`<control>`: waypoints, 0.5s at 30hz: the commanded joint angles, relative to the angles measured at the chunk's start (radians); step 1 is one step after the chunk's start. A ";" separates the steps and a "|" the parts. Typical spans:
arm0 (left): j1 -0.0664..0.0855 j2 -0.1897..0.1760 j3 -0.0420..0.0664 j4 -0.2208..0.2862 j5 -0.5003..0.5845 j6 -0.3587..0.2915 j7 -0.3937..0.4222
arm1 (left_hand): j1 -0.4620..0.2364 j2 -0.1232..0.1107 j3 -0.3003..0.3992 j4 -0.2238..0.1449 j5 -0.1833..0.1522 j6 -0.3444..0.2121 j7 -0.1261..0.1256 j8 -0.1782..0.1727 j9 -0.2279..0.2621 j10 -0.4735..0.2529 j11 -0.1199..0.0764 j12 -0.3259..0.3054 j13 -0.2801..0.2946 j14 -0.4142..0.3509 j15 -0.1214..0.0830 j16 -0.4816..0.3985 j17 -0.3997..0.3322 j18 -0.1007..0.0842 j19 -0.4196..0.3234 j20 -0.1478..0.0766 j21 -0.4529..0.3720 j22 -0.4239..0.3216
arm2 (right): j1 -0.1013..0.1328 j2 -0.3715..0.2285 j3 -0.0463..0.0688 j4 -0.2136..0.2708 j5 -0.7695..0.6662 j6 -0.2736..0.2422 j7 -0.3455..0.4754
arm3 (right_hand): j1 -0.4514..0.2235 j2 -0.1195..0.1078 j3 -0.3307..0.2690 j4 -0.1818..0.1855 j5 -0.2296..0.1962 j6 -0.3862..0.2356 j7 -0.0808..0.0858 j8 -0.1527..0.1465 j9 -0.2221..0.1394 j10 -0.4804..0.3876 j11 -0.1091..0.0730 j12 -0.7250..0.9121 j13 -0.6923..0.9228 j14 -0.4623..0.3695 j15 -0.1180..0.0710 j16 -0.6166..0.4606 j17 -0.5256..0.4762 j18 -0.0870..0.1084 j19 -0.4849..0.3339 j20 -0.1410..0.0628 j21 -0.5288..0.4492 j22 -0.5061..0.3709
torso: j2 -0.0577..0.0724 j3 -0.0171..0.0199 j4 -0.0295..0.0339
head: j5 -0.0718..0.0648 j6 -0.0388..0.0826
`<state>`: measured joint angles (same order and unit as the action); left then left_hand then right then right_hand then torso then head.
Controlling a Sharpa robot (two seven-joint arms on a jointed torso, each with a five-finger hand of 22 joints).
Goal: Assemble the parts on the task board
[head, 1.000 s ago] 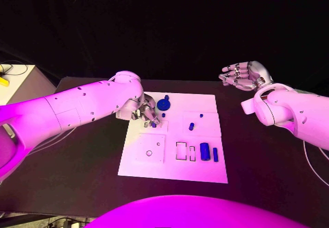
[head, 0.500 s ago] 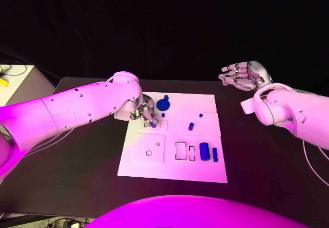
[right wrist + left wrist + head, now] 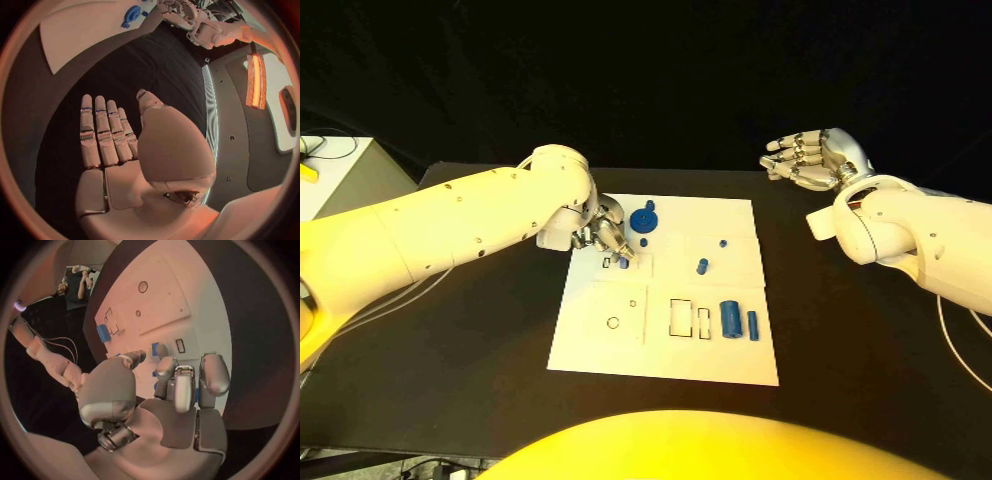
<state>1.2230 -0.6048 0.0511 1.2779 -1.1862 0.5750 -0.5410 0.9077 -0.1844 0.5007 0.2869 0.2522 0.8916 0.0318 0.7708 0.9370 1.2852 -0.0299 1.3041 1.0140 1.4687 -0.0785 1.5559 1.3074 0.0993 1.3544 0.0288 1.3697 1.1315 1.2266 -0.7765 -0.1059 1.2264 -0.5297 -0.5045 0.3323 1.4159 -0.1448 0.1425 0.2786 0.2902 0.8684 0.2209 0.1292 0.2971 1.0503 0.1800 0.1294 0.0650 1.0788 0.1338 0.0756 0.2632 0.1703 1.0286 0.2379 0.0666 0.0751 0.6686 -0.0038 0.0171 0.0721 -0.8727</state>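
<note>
Overhead, the head view showed the white task board (image 3: 661,340) lying in the middle of the black bench (image 3: 459,350). The left robot hand (image 3: 600,232) hung over the board's far left corner with its fingers curled downward above a small slot there; whether it pinched a piece could not be told from here. Just beside it, near the board's far edge, sat a round blue part (image 3: 643,219). A small blue peg (image 3: 702,266) lay near the board's middle, and two blue cylinders (image 3: 738,322) rested side by side toward the right edge, next to rectangular cut-outs. The right robot hand (image 3: 808,158) was raised beyond the bench's far right corner, well apart from the board, fingers loosely bent, holding nothing.

From the left wrist view, the left robot hand (image 3: 169,390) had its fingertips (image 3: 160,351) close above the board (image 3: 162,300), with a small blue part (image 3: 155,347) showing right at them; a firm grip could not be confirmed.

From the right wrist view, the right robot hand (image 3: 119,145) was empty, fingers loosely bent, against the black curtain past the bench's edge, with the board's corner (image 3: 81,30) and the round blue part (image 3: 131,15) far off.
</note>
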 commanded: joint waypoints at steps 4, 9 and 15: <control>0.000 -0.009 0.012 0.017 0.008 -0.005 0.003 | 0.004 -0.004 -0.007 0.001 -0.005 0.004 0.001 0.004 0.001 -0.006 -0.002 0.000 -0.002 0.093 -0.007 -0.001 0.237 -0.012 0.001 -0.002 -0.003 0.000 | 0.000 0.000 0.000 0.000 -0.004 0.013 0.010 | -0.010 0.001 0.007 0.002 0.005 0.008 0.024 -0.007 -0.001 0.009 0.001 -0.006 -0.001 0.002 0.002 -0.006 -0.003 0.014 0.000 0.006 0.002 -0.003 | 0.001 -0.0005 -0.0003 | 0.001 0.000; 0.000 -0.015 0.018 0.026 0.014 -0.015 0.005 | 0.004 -0.004 -0.007 0.001 -0.005 0.004 0.001 0.004 0.001 -0.006 -0.002 0.000 -0.001 0.093 -0.007 -0.001 0.238 -0.012 0.001 -0.002 -0.003 0.000 | 0.000 0.001 0.000 0.000 -0.004 0.013 0.010 | -0.010 0.001 0.007 0.002 0.005 0.008 0.024 -0.007 -0.001 0.009 0.001 -0.006 -0.001 0.002 0.002 -0.006 -0.003 0.014 0.000 0.006 0.002 -0.003 | 0.002 -0.0004 -0.0009 | 0.002 0.000; -0.002 -0.036 0.022 0.039 0.015 -0.043 0.008 | 0.074 0.026 -0.017 -0.016 0.001 0.005 -0.003 0.004 0.002 -0.004 -0.006 0.000 -0.001 0.094 -0.010 0.000 0.239 -0.012 0.003 -0.004 -0.004 0.002 | 0.000 -0.001 0.000 0.000 -0.004 0.013 0.010 | -0.010 0.001 0.007 0.002 0.005 0.008 0.024 -0.007 -0.001 0.009 0.001 -0.006 -0.001 0.002 0.002 -0.006 -0.003 0.014 0.000 0.006 0.002 -0.003 | 0.001 -0.0009 0.0002 | 0.001 0.000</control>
<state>1.2221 -0.6385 0.0719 1.3125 -1.1811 0.5579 -0.5401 0.9716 -0.1616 0.4814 0.2756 0.2523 0.8917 0.0318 0.7708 0.9381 1.2852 -0.0299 1.3041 1.0122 1.4651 -0.0821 1.5559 1.3074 0.0993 1.3543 0.0288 1.3697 1.1315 1.2263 -0.7769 -0.1059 1.2260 -0.5297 -0.5043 0.3326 1.4160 -0.1448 0.1451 0.2813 0.2902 0.8683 0.2209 0.1292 0.2973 1.0503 0.1800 0.1294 0.0650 1.0788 0.1338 0.0756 0.2614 0.1703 1.0286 0.2379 0.0666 0.0731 0.6703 -0.0046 0.0164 0.0737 -0.8727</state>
